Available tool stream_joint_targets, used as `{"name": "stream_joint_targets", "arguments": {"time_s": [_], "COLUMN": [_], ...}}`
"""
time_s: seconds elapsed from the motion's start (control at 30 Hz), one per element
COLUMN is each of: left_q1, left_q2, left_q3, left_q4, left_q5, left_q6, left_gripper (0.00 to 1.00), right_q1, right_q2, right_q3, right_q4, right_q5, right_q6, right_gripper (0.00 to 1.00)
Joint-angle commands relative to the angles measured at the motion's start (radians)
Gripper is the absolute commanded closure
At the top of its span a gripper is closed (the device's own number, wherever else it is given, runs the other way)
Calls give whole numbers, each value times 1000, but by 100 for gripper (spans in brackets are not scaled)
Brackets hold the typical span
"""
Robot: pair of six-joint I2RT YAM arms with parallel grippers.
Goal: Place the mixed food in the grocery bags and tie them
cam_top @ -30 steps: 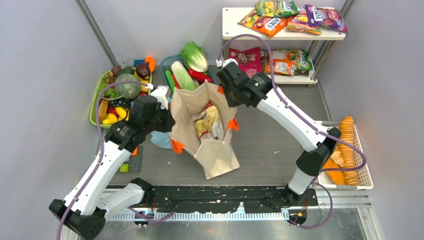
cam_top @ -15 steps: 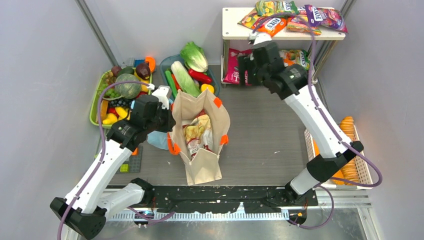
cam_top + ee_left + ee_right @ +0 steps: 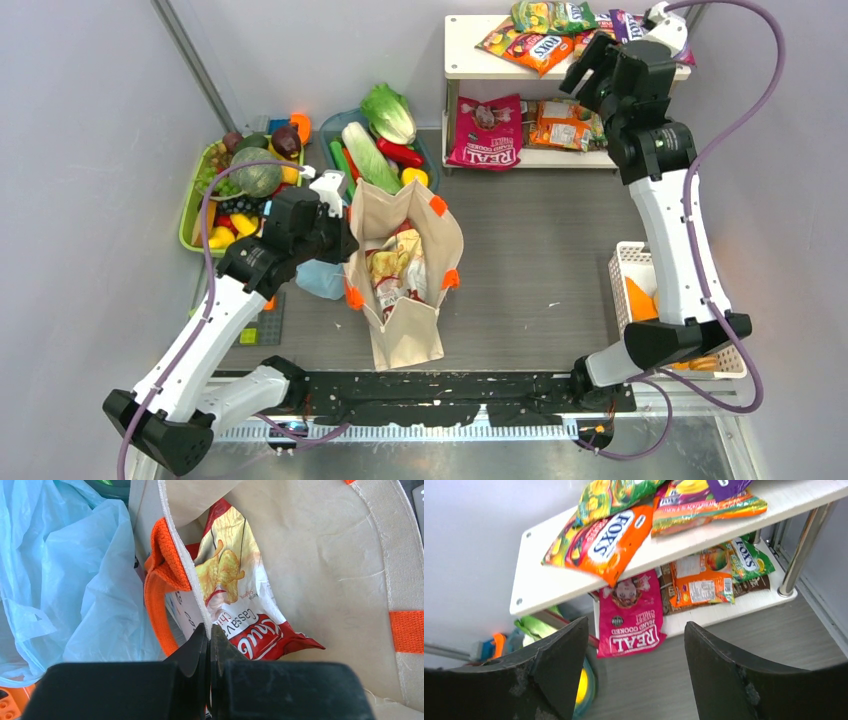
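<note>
The right end effector is up at the shelf, its two fingers spread wide and holding nothing. In the wrist view, the orange packet lies ahead of it and a little to its left. The packet rests flat on the top board with one corner hanging over the front edge. Its long axis runs on a slant, from the far right down toward the near left, so it crosses the gap between the fingers at an angle rather than square. Straight ahead and lower, a pink packet leans off the bottom board toward the tabletop.

This arm is the nearer one by far, since the shelf is well apart from the left arm. My judgement is that the overhanging corner is the easiest place to grasp, and a slight wrist turn would line the fingers up across it.

The left end effector is pressed together on the rim of the canvas tote, holding its mouth up. A red-and-white chip packet lies inside, just ahead of the fingertips. The light-blue plastic bag is bunched against the tote's outer wall, to this end effector's left.
</note>
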Motion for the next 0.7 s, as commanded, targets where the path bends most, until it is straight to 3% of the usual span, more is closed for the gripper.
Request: {"name": "stream_joint_targets", "arguments": {"time_s": [0.0,0.1,0.2,0.33,0.5,0.67], "left_q1": [5,6,5,6,6,6], "left_q2": [-20,-29,-26,-15,-5,-2], "left_q3": [-8,-13,-17,-14,-11,-13], "left_q4": [69,79,82,81,77,78], "left_q5": [17,19,21,14,11,5], "left_q6": [22,22,24,30,33,38], "left_gripper": [100,100,100,100,100,100], "right_q1": [-74,-110,-130,-203,-325,-407], "right_q2": [75,121,159,189,284,312], "right_q3": [81,110,145,191,332,313], "right_q4": [104,129,106,93,-4,41], "right_q5": [-98,-130,-16,11,-52,-112], "right_q6": [102,172,292,305,301,339], "right_gripper": [22,24,29,27,25,26]}}
